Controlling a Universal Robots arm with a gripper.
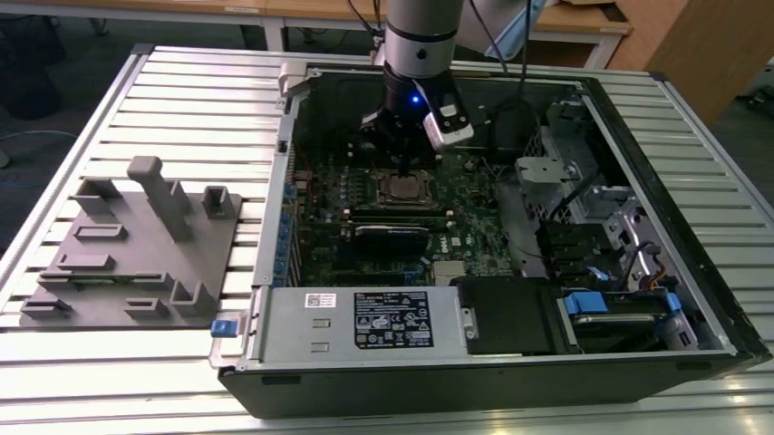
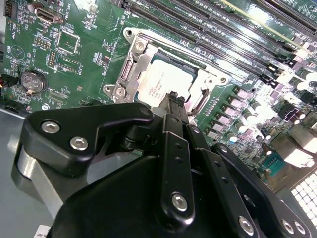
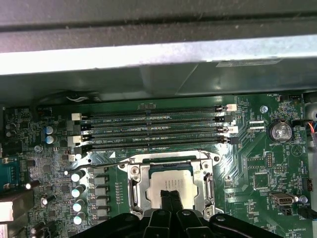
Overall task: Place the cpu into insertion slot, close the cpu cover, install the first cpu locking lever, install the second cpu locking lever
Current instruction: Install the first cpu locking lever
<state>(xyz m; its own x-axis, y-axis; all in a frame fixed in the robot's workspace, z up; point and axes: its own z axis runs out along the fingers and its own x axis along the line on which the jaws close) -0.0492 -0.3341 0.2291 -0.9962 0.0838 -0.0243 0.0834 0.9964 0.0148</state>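
Slatted bench (image 1: 181, 82), open computer case (image 1: 484, 390), grey fixture (image 1: 121, 263) at its nine o'clock, fingers (image 3: 166, 203) together, tips on cpu (image 3: 168, 181) in insertion slot (image 3: 133, 173)

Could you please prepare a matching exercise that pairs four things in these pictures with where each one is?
Things:
1. dull silver-grey square cpu
2. round silver coin battery
3. grey moulded fixture block
4. black claw

Places:
A. on the slatted metal table, outside the black computer case
B. tips together over the cpu
C. seated in the silver-rimmed square socket
D. in a round holder on the green circuit board, apart from the socket

Pairs: 1-C, 2-D, 3-A, 4-B.
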